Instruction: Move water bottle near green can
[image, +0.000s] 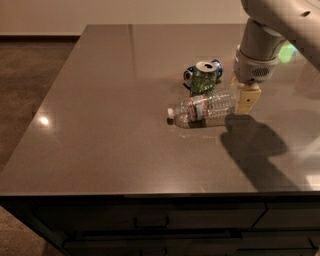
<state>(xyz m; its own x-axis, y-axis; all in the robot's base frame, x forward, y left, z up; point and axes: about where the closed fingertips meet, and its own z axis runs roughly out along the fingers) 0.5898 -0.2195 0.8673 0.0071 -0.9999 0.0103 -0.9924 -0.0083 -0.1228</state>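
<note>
The water bottle is clear and ribbed, with a red and white label band. It lies on its side on the dark table, its cap pointing left. My gripper reaches down from the upper right and is opening at the bottle's base end. One cream finger shows in front. The green can stands upright with a silver top, just behind the bottle's middle and very close to it.
A blue can lies on its side right behind the green can. The table's front edge runs along the bottom, with dark drawers below. My arm's shadow falls on the table at the right front.
</note>
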